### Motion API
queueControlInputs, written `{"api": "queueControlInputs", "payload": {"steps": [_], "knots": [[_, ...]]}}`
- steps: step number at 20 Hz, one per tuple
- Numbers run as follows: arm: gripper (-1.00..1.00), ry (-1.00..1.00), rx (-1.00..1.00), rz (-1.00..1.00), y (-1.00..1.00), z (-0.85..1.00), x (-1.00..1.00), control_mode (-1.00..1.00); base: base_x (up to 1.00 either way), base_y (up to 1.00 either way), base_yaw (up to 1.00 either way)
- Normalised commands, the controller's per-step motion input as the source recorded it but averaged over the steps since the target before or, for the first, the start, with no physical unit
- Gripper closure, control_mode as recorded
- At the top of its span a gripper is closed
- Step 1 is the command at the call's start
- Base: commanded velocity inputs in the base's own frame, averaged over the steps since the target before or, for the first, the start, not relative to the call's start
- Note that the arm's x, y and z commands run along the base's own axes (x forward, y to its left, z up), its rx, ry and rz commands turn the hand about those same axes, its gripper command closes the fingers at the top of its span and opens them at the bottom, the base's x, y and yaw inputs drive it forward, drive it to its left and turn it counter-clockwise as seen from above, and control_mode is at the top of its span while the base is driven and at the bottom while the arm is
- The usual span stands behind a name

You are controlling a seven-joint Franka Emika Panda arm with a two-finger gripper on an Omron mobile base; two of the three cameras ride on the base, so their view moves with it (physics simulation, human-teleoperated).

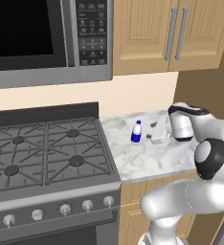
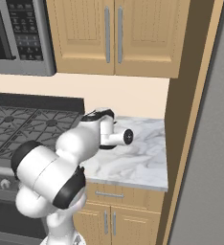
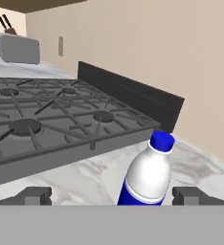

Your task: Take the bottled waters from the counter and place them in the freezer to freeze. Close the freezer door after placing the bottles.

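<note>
My two dark fingers point(image 3: 36, 195) stand wide apart, grasping nothing, either side of the small white plastic bottle with blue cap and dark blue label point(image 3: 146, 176). I should move forward a little, level, then close gently on its middle so it stays upright on the marbled white-grey stone counter point(image 1: 147, 160).

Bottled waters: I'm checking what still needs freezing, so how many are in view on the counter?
1. A blue-labelled bottle stands upright on the marbled counter right of the stove, between the open end effector's fingertips in the hand view.
</note>
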Motion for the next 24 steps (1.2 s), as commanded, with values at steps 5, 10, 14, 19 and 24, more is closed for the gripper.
{"api": "queueControlInputs", "payload": {"steps": [5,10,14,19,24], "knots": [[-1.00,0.00,0.00,0.07,0.01,-0.08,0.19,-1.00,0.00,0.00,0.00],[-1.00,0.00,0.00,0.06,0.00,-0.12,0.18,-1.00,0.00,0.00,0.00],[-1.00,0.00,0.00,0.05,0.00,-0.17,0.33,-1.00,0.00,0.00,0.00],[-1.00,0.00,0.00,0.01,0.00,-0.17,0.29,-1.00,0.00,0.00,0.00],[-1.00,0.00,0.00,0.00,0.00,-0.19,0.24,-1.00,0.00,0.00,0.00]]}}
